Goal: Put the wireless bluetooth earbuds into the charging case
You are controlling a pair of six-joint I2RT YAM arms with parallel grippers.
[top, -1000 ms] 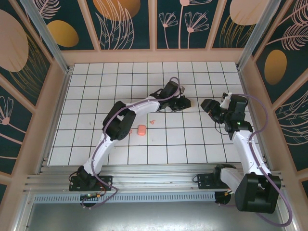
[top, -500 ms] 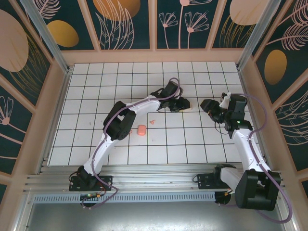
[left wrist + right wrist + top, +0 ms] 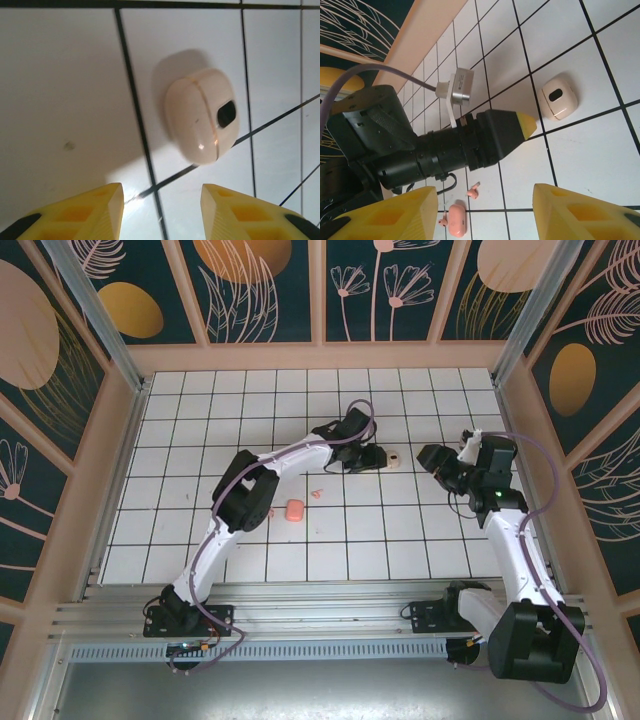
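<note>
A cream rounded case (image 3: 200,115) lies shut on the white tiles just beyond my left gripper (image 3: 162,210), which is open with nothing between its yellow fingertips. From above, that cream case (image 3: 395,460) sits right of the left gripper (image 3: 372,456). The salmon-pink charging case (image 3: 293,510) lies farther left and nearer. One pink earbud (image 3: 316,494) rests beside it. In the right wrist view, two earbuds (image 3: 473,191) (image 3: 442,218) flank the pink case (image 3: 457,220). My right gripper (image 3: 485,212) hovers open and holds nothing, right of the cream case (image 3: 559,97).
The left arm's black wrist and cable (image 3: 445,145) stretch across the tiles between the cream case and the pink case. A wooden wall (image 3: 320,355) bounds the far side of the tiled floor, and the right arm (image 3: 505,530) stands along the right side.
My left gripper has opened, let go of the cream case and drawn back a little to the left. The case now lies bare on the tile. The right arm has barely moved.
</note>
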